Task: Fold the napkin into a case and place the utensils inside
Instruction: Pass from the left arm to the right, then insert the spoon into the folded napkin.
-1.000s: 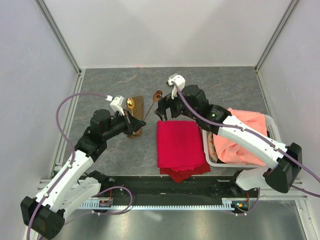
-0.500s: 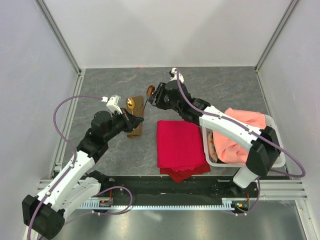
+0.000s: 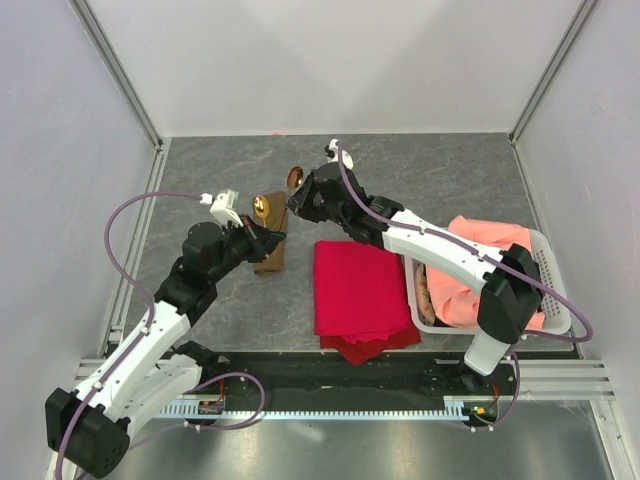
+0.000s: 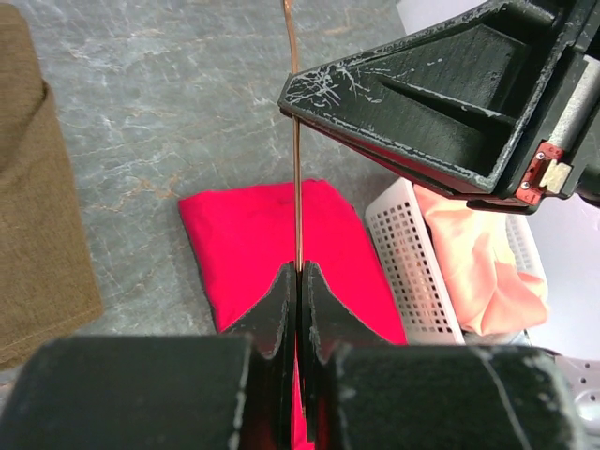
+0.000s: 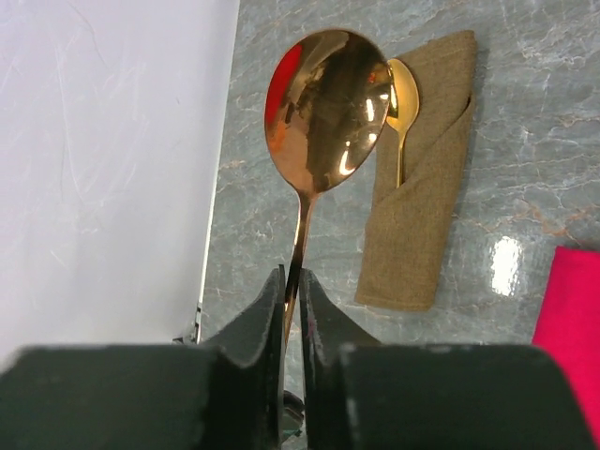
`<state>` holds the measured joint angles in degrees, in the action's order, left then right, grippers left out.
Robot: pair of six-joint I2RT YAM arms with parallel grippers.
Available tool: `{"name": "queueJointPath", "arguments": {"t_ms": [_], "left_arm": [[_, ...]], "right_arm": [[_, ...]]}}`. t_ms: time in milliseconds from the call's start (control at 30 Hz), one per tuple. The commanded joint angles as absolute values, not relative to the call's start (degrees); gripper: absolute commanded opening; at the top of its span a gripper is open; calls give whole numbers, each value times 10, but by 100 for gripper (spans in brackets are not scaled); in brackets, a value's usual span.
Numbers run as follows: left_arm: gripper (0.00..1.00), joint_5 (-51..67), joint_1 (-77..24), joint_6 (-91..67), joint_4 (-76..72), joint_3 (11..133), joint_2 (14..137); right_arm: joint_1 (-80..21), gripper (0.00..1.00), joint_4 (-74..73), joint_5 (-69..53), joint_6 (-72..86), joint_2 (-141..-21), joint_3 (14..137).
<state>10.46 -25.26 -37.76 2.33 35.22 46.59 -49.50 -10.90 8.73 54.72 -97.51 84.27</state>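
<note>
Nearest the bases lies a folded red cloth [image 3: 355, 285], a second red layer poking out at its near edge. Right of it is a white perforated basket [image 3: 553, 280] with a salmon cloth [image 3: 480, 265] inside. My right arm crosses over both, so part of each is hidden.

Left of the red cloth, my left gripper [image 4: 298, 281] is pinched tight on the thin handle of the large spoon [image 5: 323, 112]. In the left wrist view the handle runs up out of frame, so its bowl is cut off.

The case [image 5: 422, 187] lies flat on the grey table [image 3: 450, 170], just left of that handle. From above, my left gripper covers its middle. The small spoon [image 5: 403, 94] sits in it, bowl out at the far end, handle hidden in the fold.

Farther along, my right gripper [image 5: 292, 281] is closed narrow on the same handle, below the bowl. The bowl is just right of the case's far end. I cannot tell its height over the table. From above the handle is too thin to trace.
</note>
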Motion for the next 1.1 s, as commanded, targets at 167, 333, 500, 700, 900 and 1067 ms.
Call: {"name": "queueJointPath", "arguments": {"t_ms": [167,333,500,700,900,1067], "left_arm": [[34,37,-253,-416,79,373,475],[55,-86,-242,-504,180,366,476],[29,-70,-208,-526,178,335,504],[5,-2,-187,-530,124,303,572],[2,24,-185,-528,86,277,606],[2,32,-186,-531,66,256,616]], "right_arm": [[-499,0,-91,94,522,-1020,910],[-498,0,-83,149,419,-1077,970],[-499,0,-58,225,337,-1138,1031],[-497,0,-8,260,254,-1222,1093],[-497,0,10,260,236,-1304,1155],[-495,0,23,258,240,-1351,1192]]}}
